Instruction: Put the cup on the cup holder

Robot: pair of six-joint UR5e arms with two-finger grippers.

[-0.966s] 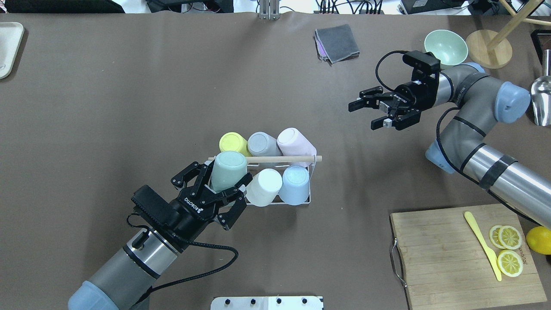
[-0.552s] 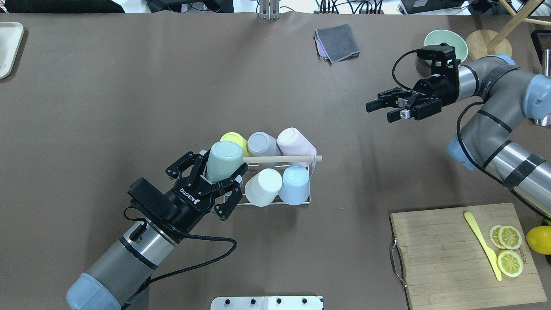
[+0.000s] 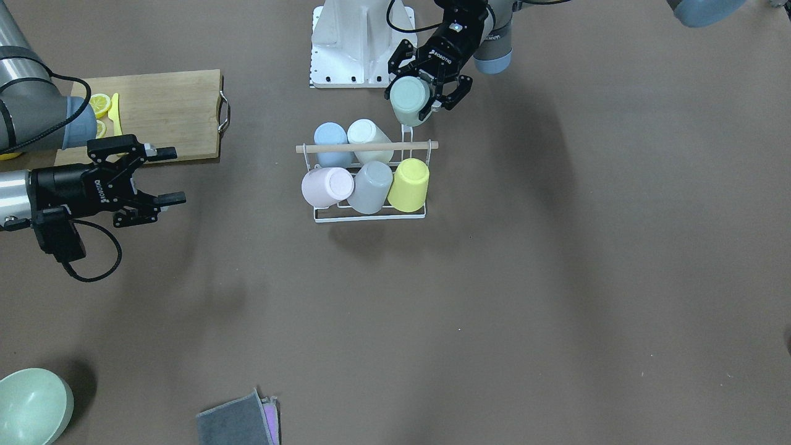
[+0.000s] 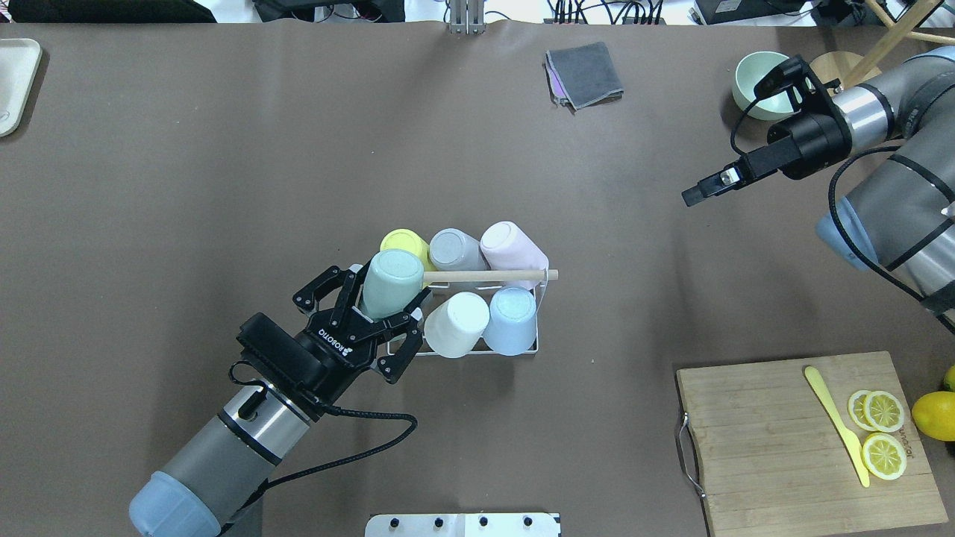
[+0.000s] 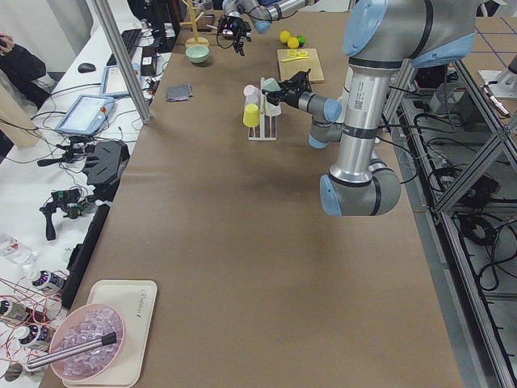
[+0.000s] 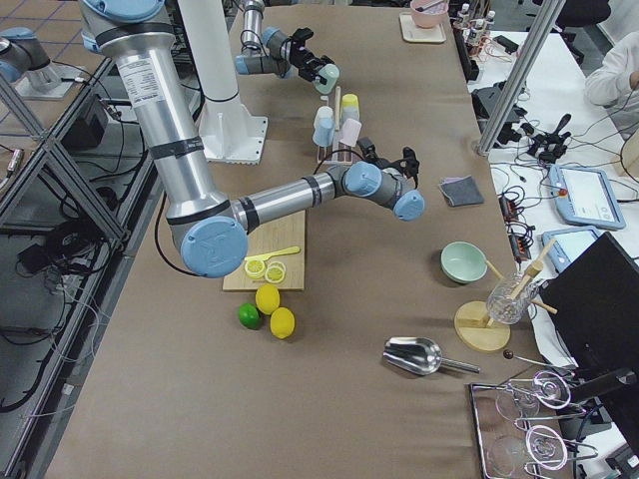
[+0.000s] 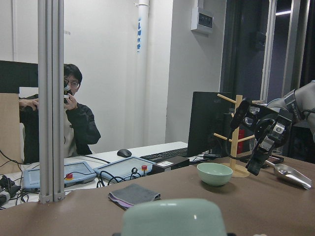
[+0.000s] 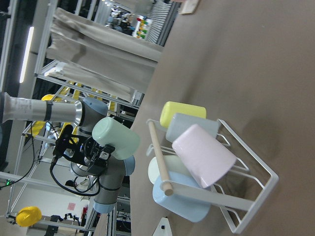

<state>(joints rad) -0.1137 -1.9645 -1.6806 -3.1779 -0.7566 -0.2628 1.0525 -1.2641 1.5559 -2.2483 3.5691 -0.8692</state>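
A mint green cup (image 4: 392, 283) is tilted at the left end of the cup holder, with my left gripper (image 4: 382, 298) shut on its sides. The front view shows this cup (image 3: 409, 97) just above a bare white prong (image 3: 405, 131). The cup holder (image 4: 485, 275) is a white wire rack with a wooden rod on top. It carries several upturned cups: yellow, grey, pink, white and blue. My right gripper (image 3: 167, 175) hovers open and empty, far off to the rack's right. In the overhead view it (image 4: 703, 192) shows edge-on.
A wooden cutting board (image 4: 776, 447) with lemon slices and a yellow knife lies front right. A mint bowl (image 4: 752, 83), a wooden mug tree (image 4: 847, 83) and a folded grey cloth (image 4: 586, 74) sit at the far side. A person shows in the left wrist view.
My left gripper shifted the mint cup slightly left and away, to the rack's left end. The right arm pulled back to the right and rolled its wrist.
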